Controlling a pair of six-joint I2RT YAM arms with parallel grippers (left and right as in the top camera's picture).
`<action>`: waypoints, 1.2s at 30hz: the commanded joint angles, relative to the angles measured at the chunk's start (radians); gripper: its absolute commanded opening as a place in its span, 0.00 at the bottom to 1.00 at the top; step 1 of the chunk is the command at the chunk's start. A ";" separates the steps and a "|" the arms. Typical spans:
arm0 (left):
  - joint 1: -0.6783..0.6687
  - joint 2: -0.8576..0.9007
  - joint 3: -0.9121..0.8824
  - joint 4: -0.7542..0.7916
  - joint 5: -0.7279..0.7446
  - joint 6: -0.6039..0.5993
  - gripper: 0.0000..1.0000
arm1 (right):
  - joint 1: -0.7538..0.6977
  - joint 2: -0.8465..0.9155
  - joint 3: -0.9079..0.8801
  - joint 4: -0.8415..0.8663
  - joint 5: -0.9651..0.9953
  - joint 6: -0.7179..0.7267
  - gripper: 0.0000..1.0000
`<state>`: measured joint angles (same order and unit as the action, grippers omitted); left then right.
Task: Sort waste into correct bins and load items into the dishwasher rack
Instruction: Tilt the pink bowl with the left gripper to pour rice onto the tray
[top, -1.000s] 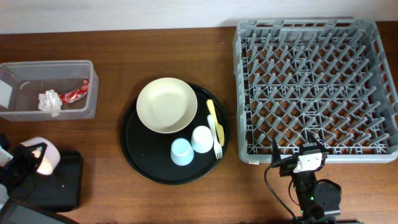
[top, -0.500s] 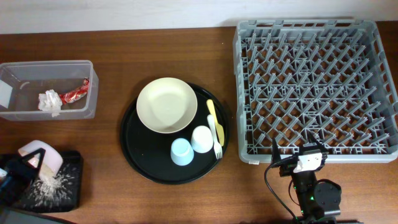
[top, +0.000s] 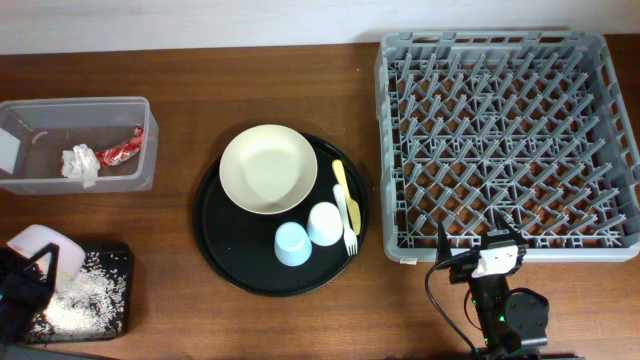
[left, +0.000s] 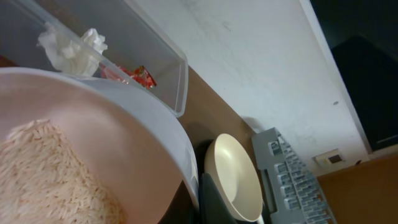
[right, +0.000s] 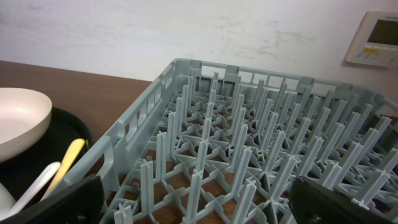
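While I tip the small pink bowl over the flat black bin at the near left, the main risk is spillage. My left gripper has the bowl clamped by its near edge, and my fingertips show at its rim at the bottom of the wrist view. The bowl hangs over the bin's far-left corner, not its middle, so grains sliding off the rim could land on the table beyond the bin wall. A quick twist would scatter them further. A loose hold on that smooth, curved wall could also let the bowl drop into the bin.

From the wrist, a clump of rice grains lies packed against the bowl's pale pink inside, dense and slightly sticky-looking. I judge it may cling and then fall all at once. More rice is spread across the bin floor.

My right gripper rests with its fingers apart and holding nothing, just near the dishwasher rack on the right.
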<state>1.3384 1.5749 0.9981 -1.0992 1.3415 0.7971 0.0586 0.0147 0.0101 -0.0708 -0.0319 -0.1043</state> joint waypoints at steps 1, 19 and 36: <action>0.008 -0.002 -0.003 0.011 0.054 0.058 0.01 | -0.006 -0.006 -0.005 -0.005 -0.010 0.007 0.98; 0.007 0.040 -0.005 0.002 0.165 0.064 0.00 | -0.006 -0.006 -0.005 -0.005 -0.009 0.007 0.98; 0.008 0.128 -0.063 0.124 0.187 -0.040 0.00 | -0.006 -0.006 -0.005 -0.005 -0.009 0.007 0.98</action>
<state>1.3384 1.6848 0.9417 -0.9745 1.4658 0.7876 0.0586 0.0147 0.0101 -0.0708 -0.0319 -0.1043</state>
